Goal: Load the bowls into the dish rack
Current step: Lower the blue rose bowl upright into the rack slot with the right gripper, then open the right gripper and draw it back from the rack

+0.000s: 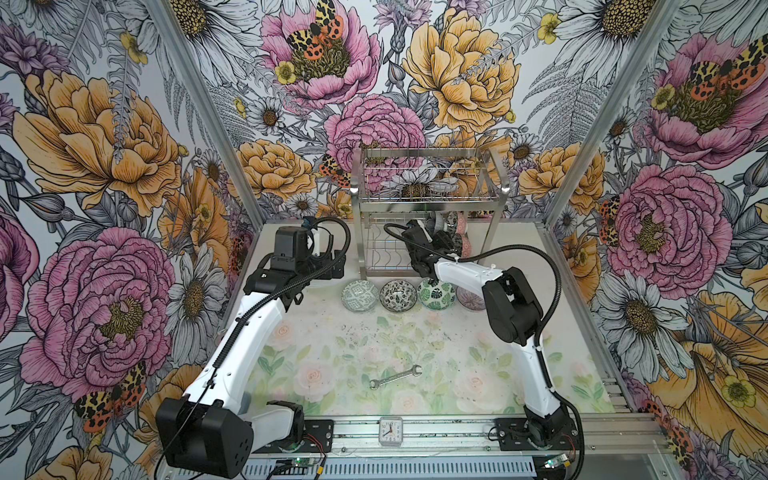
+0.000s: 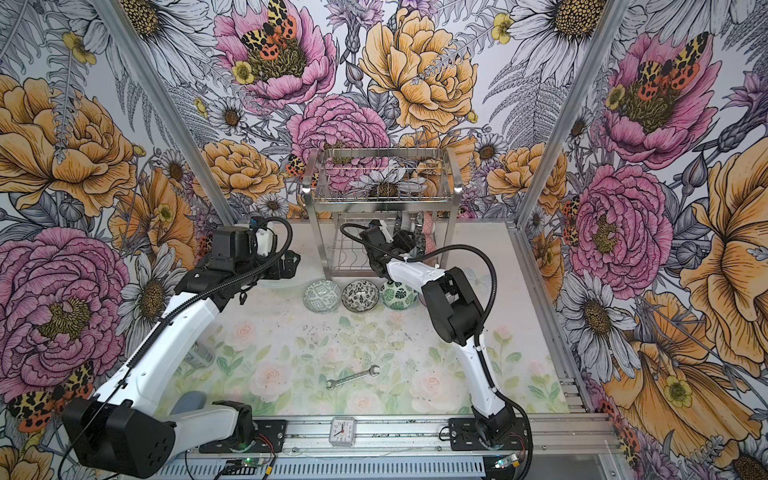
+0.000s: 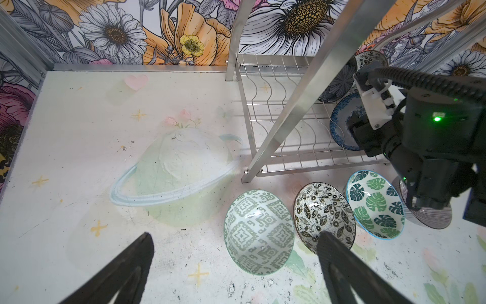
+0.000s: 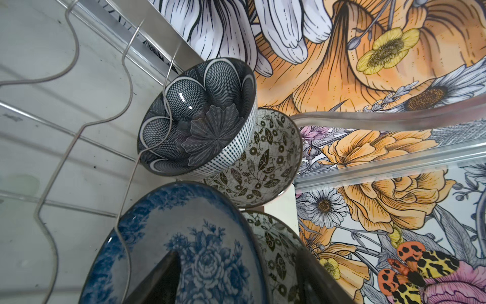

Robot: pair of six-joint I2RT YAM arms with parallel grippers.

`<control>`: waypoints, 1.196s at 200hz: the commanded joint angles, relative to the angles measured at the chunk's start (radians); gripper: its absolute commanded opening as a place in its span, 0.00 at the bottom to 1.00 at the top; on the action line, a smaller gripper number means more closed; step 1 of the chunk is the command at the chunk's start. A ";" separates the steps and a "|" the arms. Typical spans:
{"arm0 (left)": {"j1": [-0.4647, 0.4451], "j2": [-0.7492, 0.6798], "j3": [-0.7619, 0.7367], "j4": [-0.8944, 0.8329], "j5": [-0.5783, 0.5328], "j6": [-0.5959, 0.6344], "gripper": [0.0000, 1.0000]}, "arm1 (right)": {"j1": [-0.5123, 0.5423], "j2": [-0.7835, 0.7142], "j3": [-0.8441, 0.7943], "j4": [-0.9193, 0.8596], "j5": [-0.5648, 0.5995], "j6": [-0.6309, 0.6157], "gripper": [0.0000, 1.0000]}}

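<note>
Flower-print counter, flowered walls all round. Dish rack (image 1: 428, 199) stands mid back edge of the counter. Blue bowl (image 4: 200, 252) is on edge at the right end of the lower shelf, just beside the petal bowl (image 4: 197, 126) and two black-and-white ones. My right fingers (image 4: 157, 284) straddle the blue bowl's wall, spread and not pinching, so released, I judge. Left fingers (image 3: 126, 268) are wide apart and empty, over the counter by the row of bowls in front of the rack, nearest the grey-green bowl (image 3: 259, 231). Risk: one finger sits inside the blue bowl. A crooked pull-out hooks the rim and tips it into its neighbours. My forearm also hangs over the leaf bowl (image 1: 436, 293).
</note>
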 commanded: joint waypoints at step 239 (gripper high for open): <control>-0.019 0.027 -0.059 0.081 0.001 -0.119 0.98 | 0.130 -0.601 -0.505 -0.052 -0.473 0.398 1.00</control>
